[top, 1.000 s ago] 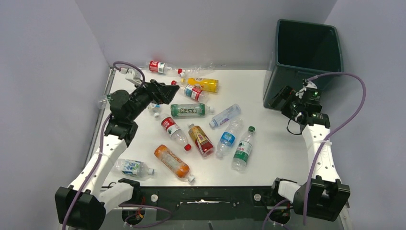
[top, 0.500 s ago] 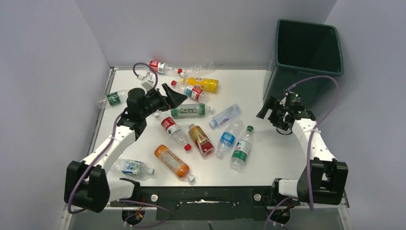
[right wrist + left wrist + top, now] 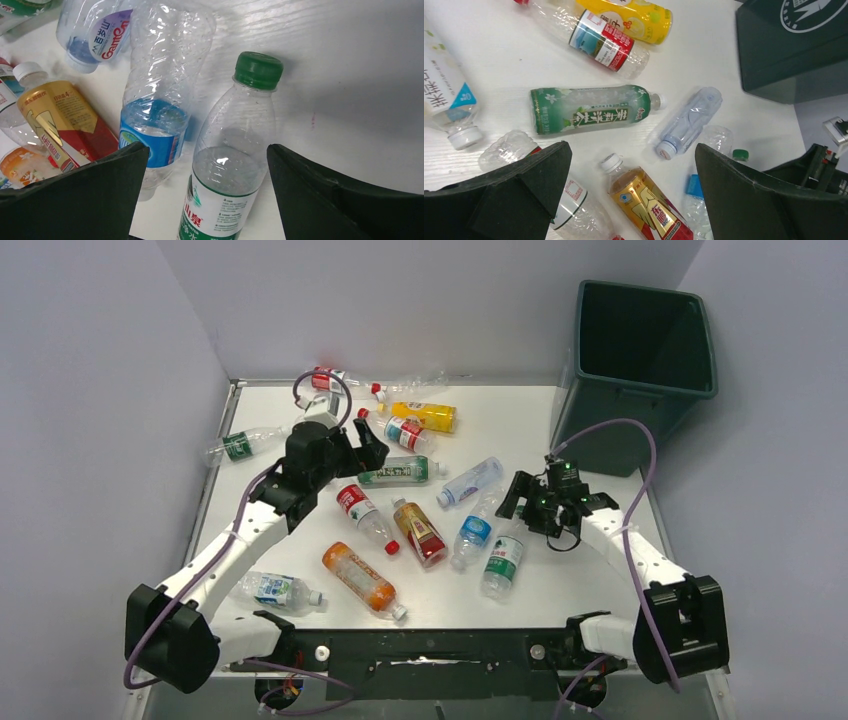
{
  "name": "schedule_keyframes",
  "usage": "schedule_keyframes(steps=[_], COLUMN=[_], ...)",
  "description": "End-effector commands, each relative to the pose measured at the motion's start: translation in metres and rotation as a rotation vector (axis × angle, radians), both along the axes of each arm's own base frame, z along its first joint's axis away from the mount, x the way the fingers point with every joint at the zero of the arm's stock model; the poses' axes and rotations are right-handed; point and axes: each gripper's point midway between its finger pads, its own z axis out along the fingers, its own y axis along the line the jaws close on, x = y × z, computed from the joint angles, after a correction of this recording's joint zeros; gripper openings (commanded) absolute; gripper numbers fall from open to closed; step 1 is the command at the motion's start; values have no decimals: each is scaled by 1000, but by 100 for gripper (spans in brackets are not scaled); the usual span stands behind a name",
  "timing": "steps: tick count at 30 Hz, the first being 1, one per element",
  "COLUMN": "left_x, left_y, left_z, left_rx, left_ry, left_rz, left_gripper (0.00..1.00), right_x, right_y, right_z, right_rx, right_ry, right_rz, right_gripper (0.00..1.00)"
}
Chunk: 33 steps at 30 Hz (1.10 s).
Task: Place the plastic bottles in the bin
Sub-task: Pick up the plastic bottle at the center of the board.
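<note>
Ideally the right gripper [image 3: 517, 502], jaws wide and seemingly just above the green-capped bottle [image 3: 227, 175] lying well short of the bin [image 3: 610, 415], should straddle its body squarely before closing, clear of the blue-labelled bottle [image 3: 152, 135].

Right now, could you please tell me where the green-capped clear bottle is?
In the top view, the green-capped bottle lies on the table right of centre, beside the blue-labelled bottle, with the right gripper over its cap end.
</note>
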Motion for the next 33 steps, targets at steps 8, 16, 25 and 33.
schedule_keyframes(steps=[8, 16, 25, 33], left_x=[2, -2, -1, -5], left_y=[9, -3, 22, 31], left_z=[17, 20, 15, -1], left_rx=[24, -139, -86, -42], left_ry=[-55, -24, -18, -4], left_rz=[25, -111, 29, 141], left_gripper=[98, 98, 98, 98], right_x=[-13, -20, -25, -28], right_y=[8, 13, 21, 23], right_z=[12, 4, -8, -16], right_rx=[-25, -34, -36, -43], right_ry=[-71, -62, -47, -35], right_rz=[-55, -49, -35, -30], right_gripper=[92, 92, 92, 92])
